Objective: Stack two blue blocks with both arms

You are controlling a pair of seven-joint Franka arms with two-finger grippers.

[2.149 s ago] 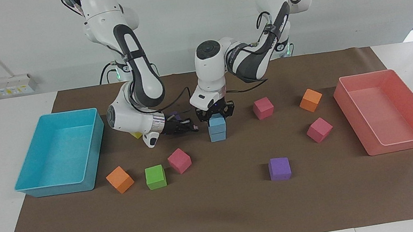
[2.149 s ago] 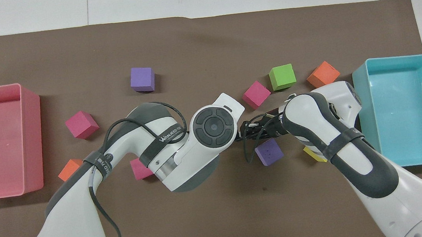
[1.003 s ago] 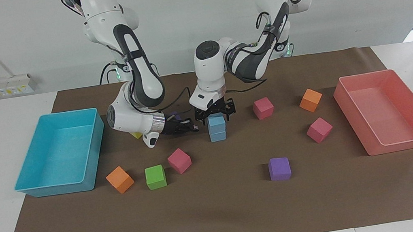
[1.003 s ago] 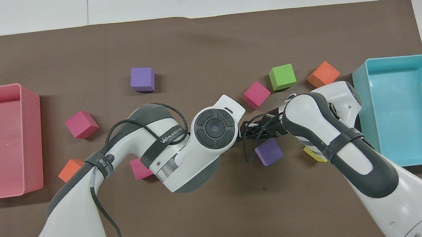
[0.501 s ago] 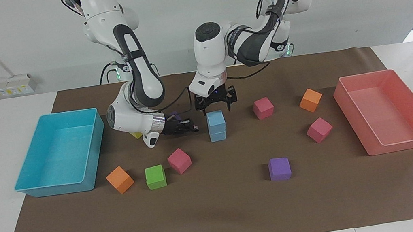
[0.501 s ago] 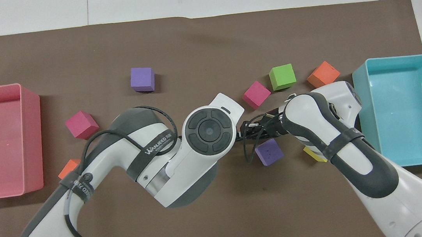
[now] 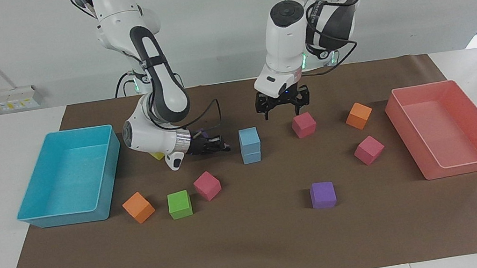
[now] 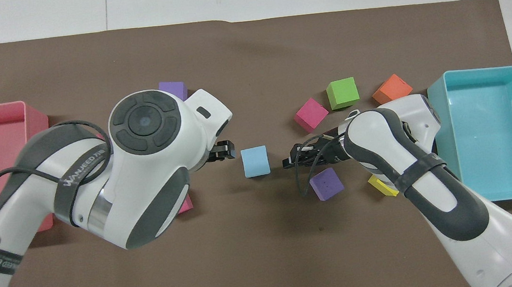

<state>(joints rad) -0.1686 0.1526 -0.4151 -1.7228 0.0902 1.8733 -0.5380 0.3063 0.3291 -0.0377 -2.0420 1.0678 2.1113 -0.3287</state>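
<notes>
The two blue blocks stand stacked on the brown mat, the upper one (image 7: 249,136) squarely on the lower one (image 7: 251,155). Only the upper block's top (image 8: 255,161) shows in the overhead view. My left gripper (image 7: 283,107) is open and empty, raised over the mat between the stack and a magenta cube (image 7: 304,124). Its tip (image 8: 223,150) shows beside the stack in the overhead view. My right gripper (image 7: 218,147) lies low and slanting down, pointing at the stack from the right arm's end, a short gap away. It also shows in the overhead view (image 8: 289,161).
A turquoise tray (image 7: 42,215) stands at the right arm's end, a pink tray (image 7: 465,166) at the left arm's end. Loose cubes lie around: orange (image 7: 358,115), magenta (image 7: 369,150), magenta, purple (image 7: 323,194), magenta (image 7: 207,185), green (image 7: 179,204), orange (image 7: 138,207), purple (image 8: 326,184), yellow (image 8: 380,184).
My left gripper opened, let go of the upper blue block, rose and swung away toward the left arm's end. The stack stayed standing. The right arm has not moved.
</notes>
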